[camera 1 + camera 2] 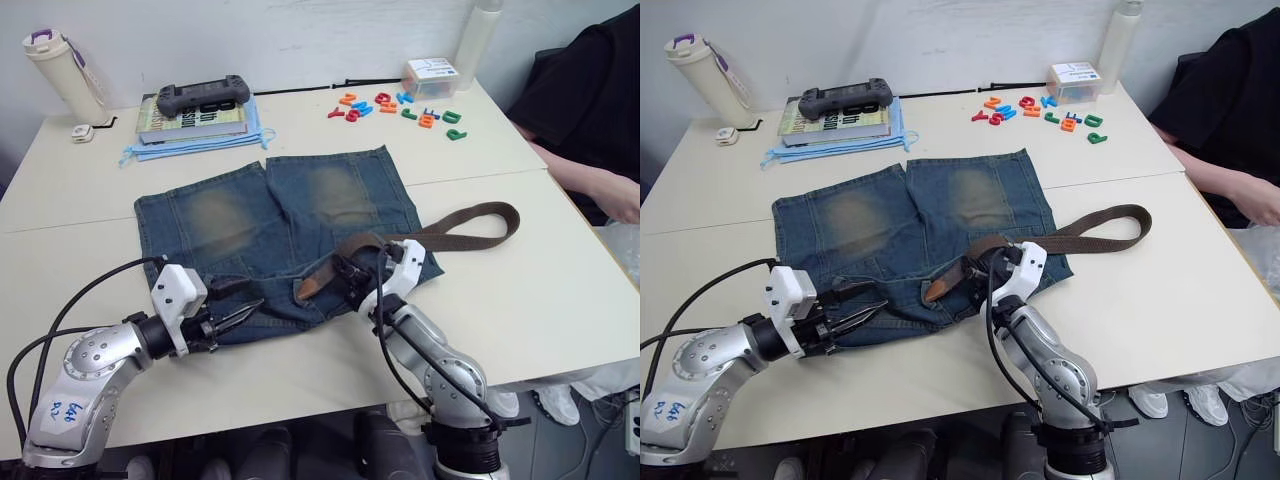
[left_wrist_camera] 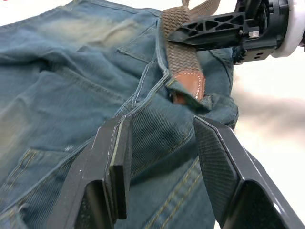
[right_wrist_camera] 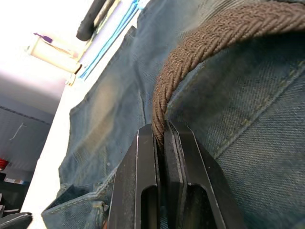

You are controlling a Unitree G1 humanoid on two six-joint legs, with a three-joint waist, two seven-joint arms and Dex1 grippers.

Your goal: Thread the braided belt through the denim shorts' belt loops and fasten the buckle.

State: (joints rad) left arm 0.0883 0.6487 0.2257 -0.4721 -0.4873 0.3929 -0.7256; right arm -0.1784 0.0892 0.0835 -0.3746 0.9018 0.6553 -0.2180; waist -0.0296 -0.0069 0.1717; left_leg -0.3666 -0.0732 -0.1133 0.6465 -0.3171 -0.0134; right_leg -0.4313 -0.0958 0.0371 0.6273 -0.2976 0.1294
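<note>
At the far left of a pale table (image 1: 560, 300) stands a cream bottle with a purple cap (image 1: 62, 72). Right of it, a dark grey handheld controller (image 1: 203, 96) lies on a book (image 1: 190, 118), which rests on light blue face masks (image 1: 195, 146).

Blue denim shorts with pale faded thigh patches (image 1: 270, 225) lie flat in the middle, waistband toward the near edge. The left gripper (image 1: 238, 307) hovers at the near left corner of the shorts, its two black fingers (image 2: 112, 167) spread apart and holding nothing, with denim between them.

A dark brown braided belt (image 1: 470, 228) runs from a loop lying on the table right of the shorts, across the waistband, to its tan leather tip (image 2: 189, 83), which pokes out from under a fold of denim at the waistband, possibly a belt loop. The right gripper (image 1: 352, 272) sits over the waistband, its fingers (image 3: 143, 186) pinched tight on the belt strap.

At the far right lie coloured plastic letters (image 1: 395, 108) beside a small clear box (image 1: 431, 76). A person in black (image 1: 585, 95) sits at the right edge, a forearm beside the table.
</note>
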